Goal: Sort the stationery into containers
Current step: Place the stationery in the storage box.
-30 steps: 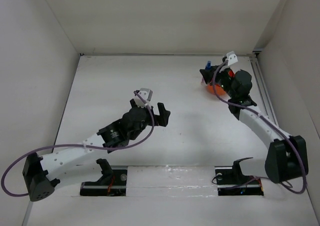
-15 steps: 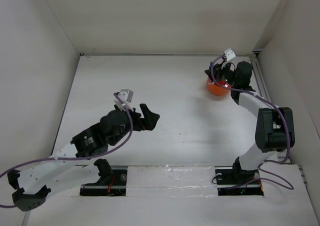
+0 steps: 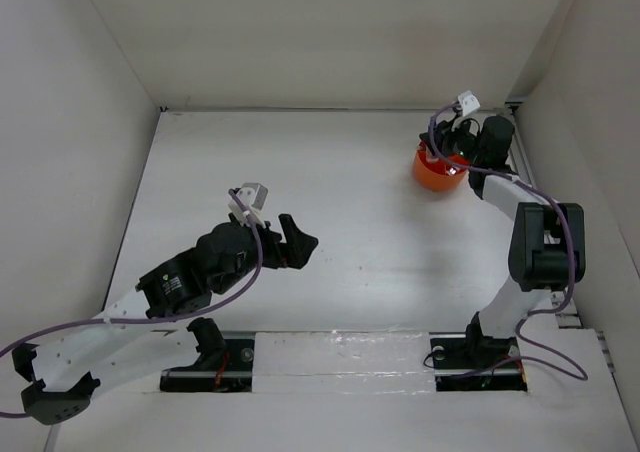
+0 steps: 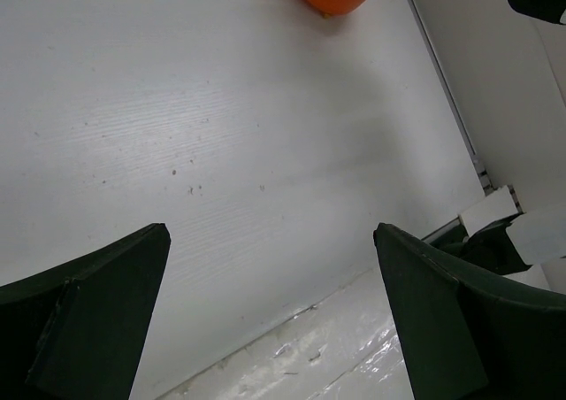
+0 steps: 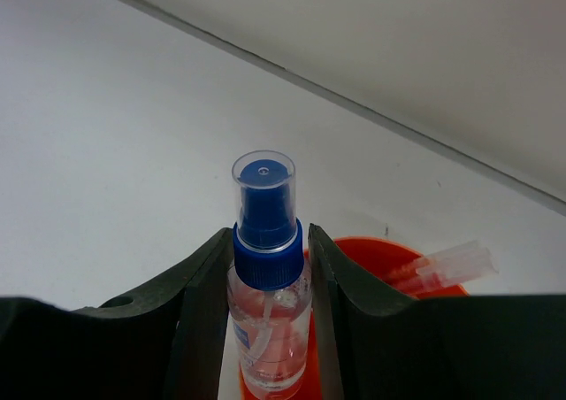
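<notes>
**Ana:** One item is in hand. The right gripper (image 5: 268,241) has its fingers closed part way on the clear blue-capped tube (image 5: 265,303). It holds the tube upright, just below the cap.

**Ben:** Where is the tub?

**Ana:** The orange tub (image 5: 371,245) is right under the tube, near the far right corner of the table (image 4: 221,152). I cannot tell if the bottom of the tube is inside the rim. I would go straight down without tilting, and open the fingers only when the tube stands in one compartment. The dividers are hidden from me.

**Ben:** Is anything in the way?

**Ana:** A thick (image 5: 442,265), clear plastic thing lies in the tub, on the right in my wrist view, so I would aim beside it. The side wall is close to that arm. The left gripper (image 4: 271,232) is wide open and holds nothing. It hangs over the table, well apart from the tub.
</notes>
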